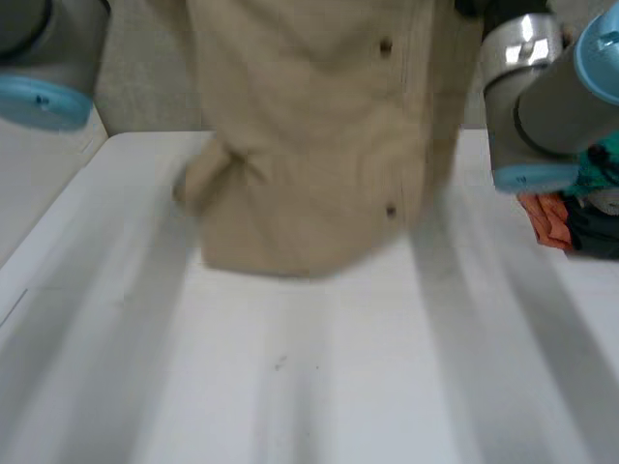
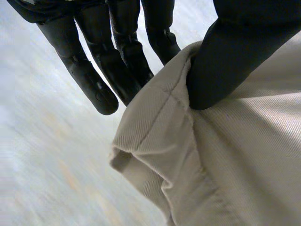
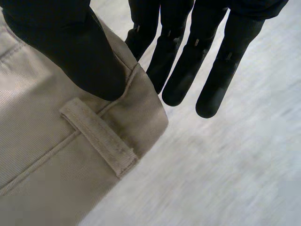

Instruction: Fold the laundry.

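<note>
**Now: beige garment held up over the white table, pinched by both hands**

Underneath everything is a plain white table (image 1: 319, 387), its bare surface running from the near edge to the far one. Beyond the far edge is a pale grey backdrop (image 1: 145, 87). At the table's right side, partly behind the right arm (image 1: 542, 97), lie an orange cloth (image 1: 546, 220) and a dark cloth (image 1: 592, 237) close together. The left arm (image 1: 44, 58) shows at the opposite side, by the far left corner.

Between the two arms hangs the beige garment (image 1: 309, 145), spread over the far middle of the table. Two small dark buttons (image 1: 391, 210) sit one above the other on its right half, and a bunched fold sticks out at its left side. Whether its lower edge touches the table cannot be told.

The left hand (image 2: 225, 61) pinches a stitched, folded edge of the garment: the thumb presses on the cloth's face, and the straight fingers (image 2: 89, 80) run behind and beside that edge.

The right hand (image 3: 80, 52) pinches the garment's waistband corner in the same manner. Its thumb lies on the cloth just beside a belt loop (image 3: 99, 136), and its straight fingers (image 3: 183, 75) reach past the corner, the nearest one partly behind the cloth.
</note>
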`<action>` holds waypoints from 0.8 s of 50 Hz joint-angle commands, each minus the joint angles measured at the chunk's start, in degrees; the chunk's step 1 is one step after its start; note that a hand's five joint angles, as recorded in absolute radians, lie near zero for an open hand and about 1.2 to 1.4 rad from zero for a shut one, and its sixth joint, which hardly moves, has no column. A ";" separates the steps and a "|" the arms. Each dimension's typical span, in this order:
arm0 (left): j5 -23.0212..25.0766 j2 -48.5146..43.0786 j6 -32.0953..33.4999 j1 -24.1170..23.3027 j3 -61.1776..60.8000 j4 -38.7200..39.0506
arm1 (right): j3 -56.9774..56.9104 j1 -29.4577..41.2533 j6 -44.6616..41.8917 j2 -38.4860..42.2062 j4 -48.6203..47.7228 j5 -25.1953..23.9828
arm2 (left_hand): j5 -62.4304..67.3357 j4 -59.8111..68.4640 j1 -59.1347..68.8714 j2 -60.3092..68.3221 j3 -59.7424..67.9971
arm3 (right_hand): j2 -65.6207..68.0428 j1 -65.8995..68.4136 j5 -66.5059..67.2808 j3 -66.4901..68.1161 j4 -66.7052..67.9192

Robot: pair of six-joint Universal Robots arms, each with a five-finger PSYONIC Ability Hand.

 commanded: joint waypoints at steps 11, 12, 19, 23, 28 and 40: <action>0.38 14.46 1.64 -0.40 -33.75 13.43 | 9.94 -2.28 3.02 -3.23 3.22 -2.62 | 13.83 11.48 12.54 11.03 11.27 | 12.32 15.84 11.66 11.72 11.25; 0.46 14.90 1.81 -0.49 -36.20 13.61 | 11.96 -2.46 3.19 -3.67 3.14 -2.80 | 13.83 11.48 12.54 11.03 11.27 | 12.32 15.84 11.66 11.72 11.25; 0.64 16.57 4.27 -1.98 -55.72 14.05 | 29.19 -4.22 3.46 -5.52 3.05 -8.85 | 13.83 11.48 12.54 11.03 11.27 | 12.32 15.84 11.66 11.72 11.25; 0.29 16.84 6.03 -3.91 -63.73 12.99 | 36.93 -5.71 0.74 -5.43 3.57 -12.99 | 13.83 11.48 12.54 11.03 11.27 | 12.32 15.84 11.66 11.72 11.25; -1.90 16.84 10.07 -7.78 -68.04 8.70 | 45.55 -6.77 -6.46 -7.27 6.56 -14.05 | 13.83 11.48 12.54 11.03 11.27 | 12.32 15.84 11.66 11.72 11.25; -10.70 24.48 14.39 -17.44 -71.21 -24.16 | 56.01 -11.95 -25.00 -25.29 35.27 -16.77 | 13.83 11.48 12.54 11.03 11.27 | 12.32 15.84 11.66 11.72 11.25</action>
